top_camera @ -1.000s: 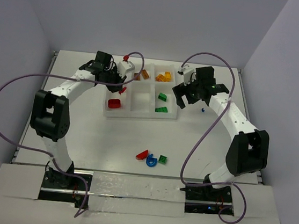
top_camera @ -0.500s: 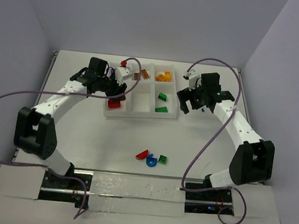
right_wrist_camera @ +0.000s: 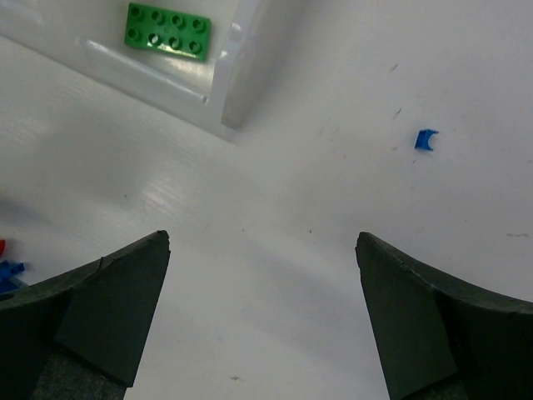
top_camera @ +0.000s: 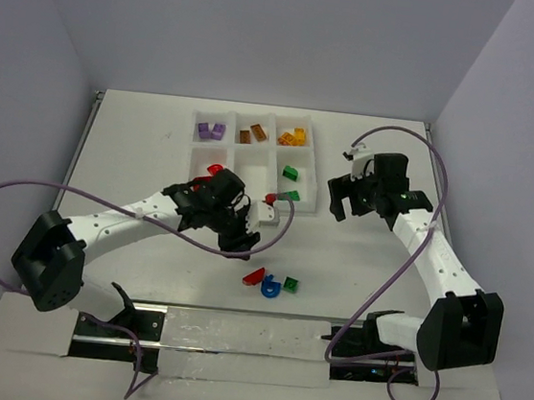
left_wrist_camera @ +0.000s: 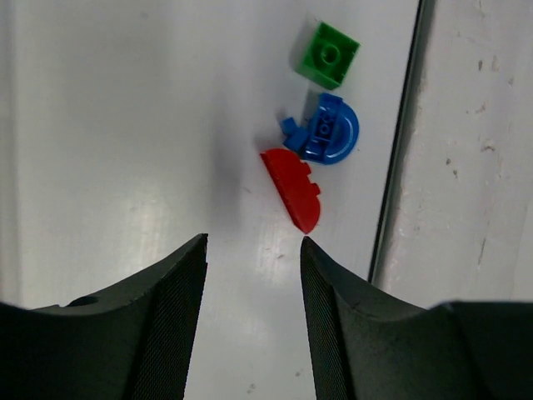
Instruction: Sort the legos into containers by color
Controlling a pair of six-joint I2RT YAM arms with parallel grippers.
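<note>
The white tray (top_camera: pixel 254 147) sits at the back centre. It holds purple bricks (top_camera: pixel 209 131), brown-orange bricks (top_camera: pixel 252 133), yellow-orange bricks (top_camera: pixel 293 136), green bricks (top_camera: pixel 290 173) and a red piece (top_camera: pixel 214 169). A red curved piece (top_camera: pixel 254 277), a blue round piece (top_camera: pixel 271 286) and a green brick (top_camera: pixel 291 285) lie loose near the front. My left gripper (top_camera: pixel 242 246) is open and empty just behind them. In the left wrist view the gripper (left_wrist_camera: pixel 253 242) has the red piece (left_wrist_camera: pixel 291 187) just ahead of its right fingertip. My right gripper (top_camera: pixel 348 204) is open and empty, right of the tray.
In the right wrist view, between the open fingers (right_wrist_camera: pixel 262 242), there is bare table. The tray's corner (right_wrist_camera: pixel 237 92) with a green brick (right_wrist_camera: pixel 167 32) lies ahead to the left. A tiny blue piece (right_wrist_camera: pixel 426 139) lies ahead to the right. The table's taped front edge (left_wrist_camera: pixel 466 167) runs beside the loose pieces.
My left gripper has left the tray's left compartments and swung forward to the loose pieces. My right gripper has moved a little right and forward, away from the tray.
</note>
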